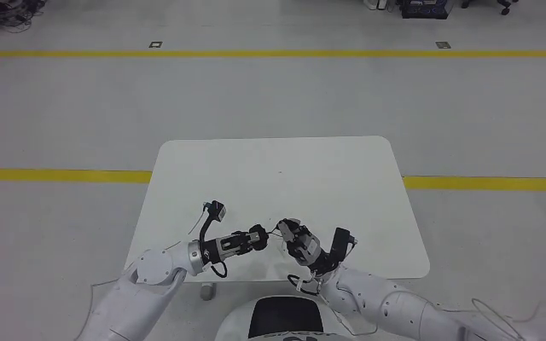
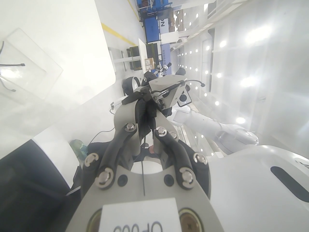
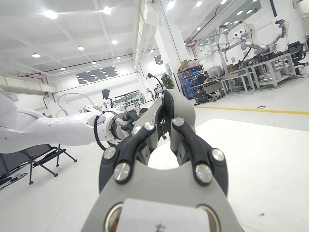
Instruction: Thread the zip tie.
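Both grippers meet tip to tip over the near edge of the white table [image 1: 341,170]. My left gripper [image 1: 258,238] is shut, and a thin black zip tie strip [image 2: 143,179] runs back between its fingers [image 2: 135,112]. My right gripper [image 1: 288,232] is also shut. From its fingers [image 3: 178,107] the zip tie [image 3: 158,83] curves upward and ends in its small head. In the left wrist view that same head end [image 2: 196,82] pokes out past the right gripper [image 2: 169,95]. A thin line of zip tie [image 1: 275,228] bridges the two grippers.
A clear flat tray [image 2: 29,56] with several spare black zip ties lies on the table beside the left gripper. The table's rounded front corner [image 2: 111,78] is close. The right arm lies just behind the right gripper.
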`<control>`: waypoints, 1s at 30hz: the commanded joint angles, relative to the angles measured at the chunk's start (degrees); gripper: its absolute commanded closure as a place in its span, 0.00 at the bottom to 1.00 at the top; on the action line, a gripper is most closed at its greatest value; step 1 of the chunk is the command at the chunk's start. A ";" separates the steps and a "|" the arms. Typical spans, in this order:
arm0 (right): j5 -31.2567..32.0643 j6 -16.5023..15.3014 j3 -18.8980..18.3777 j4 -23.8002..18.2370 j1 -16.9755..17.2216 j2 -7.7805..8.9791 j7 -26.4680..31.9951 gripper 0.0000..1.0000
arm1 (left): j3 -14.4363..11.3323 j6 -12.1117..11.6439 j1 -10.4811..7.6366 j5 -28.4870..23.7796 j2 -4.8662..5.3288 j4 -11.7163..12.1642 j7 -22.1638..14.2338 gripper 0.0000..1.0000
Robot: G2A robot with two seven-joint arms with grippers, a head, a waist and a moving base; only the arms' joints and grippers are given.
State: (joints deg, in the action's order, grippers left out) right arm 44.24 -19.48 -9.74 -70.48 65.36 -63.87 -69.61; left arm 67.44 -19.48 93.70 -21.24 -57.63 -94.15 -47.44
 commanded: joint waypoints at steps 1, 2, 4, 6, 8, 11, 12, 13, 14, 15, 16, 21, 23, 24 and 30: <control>-0.12 0.00 0.00 0.06 -0.01 -0.03 0.13 1.00 | 0.01 0.00 0.01 -0.07 0.01 -0.02 -0.02 1.00; -0.18 0.00 0.00 0.12 0.01 -0.06 0.32 1.00 | 0.03 0.00 0.01 -0.10 0.02 -0.02 -0.04 1.00; -0.31 0.00 0.00 0.18 0.03 -0.09 0.62 1.00 | 0.05 0.00 0.03 -0.13 0.03 -0.02 -0.05 1.00; -0.44 0.00 0.00 0.24 0.02 -0.13 0.83 1.00 | 0.07 0.00 0.05 -0.20 0.05 -0.01 -0.02 1.00; -0.52 0.00 0.00 0.32 0.03 -0.16 0.94 1.00 | 0.10 0.00 0.06 -0.25 0.06 -0.02 -0.03 1.00; -0.61 0.00 0.00 0.44 0.06 -0.19 1.06 1.00 | 0.17 0.00 0.09 -0.29 0.08 -0.07 -0.04 1.00; -0.63 0.00 0.00 0.52 0.06 -0.20 1.14 1.00 | 0.19 0.00 0.11 -0.28 0.09 -0.10 -0.05 1.00; -0.64 0.00 0.00 0.56 0.09 -0.20 1.18 1.00 | 0.21 0.00 0.13 -0.26 0.10 -0.11 -0.05 1.00; -0.65 0.00 0.00 0.60 0.11 -0.21 1.20 1.00 | 0.22 0.00 0.15 -0.27 0.10 -0.12 -0.06 1.00; -0.67 0.00 0.00 0.70 0.15 -0.21 1.20 1.00 | 0.23 0.00 0.18 -0.31 0.11 -0.13 -0.06 1.00; -0.71 0.00 0.00 0.78 0.20 -0.20 1.20 1.00 | 0.24 0.00 0.19 -0.34 0.11 -0.14 -0.06 1.00; -0.84 0.00 0.00 1.22 0.41 -0.10 1.27 1.00 | 0.28 0.00 0.21 -0.36 0.12 -0.15 -0.11 1.00; -0.78 0.00 0.00 1.43 0.51 -0.01 1.36 1.00 | 0.30 0.00 0.17 -0.37 0.13 -0.03 -0.07 1.00; -0.77 0.00 0.00 1.50 0.53 0.04 1.41 1.00 | 0.28 0.00 0.13 -0.39 0.12 0.02 -0.06 1.00; -0.98 0.00 0.00 1.83 0.58 0.29 1.63 1.00 | 0.00 0.00 -0.11 -0.47 0.07 0.27 -0.10 1.00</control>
State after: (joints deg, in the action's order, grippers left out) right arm 43.32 -19.48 -9.74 -68.70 65.96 -63.61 -68.01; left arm 67.49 -19.48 93.63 -21.75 -57.55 -93.88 -47.55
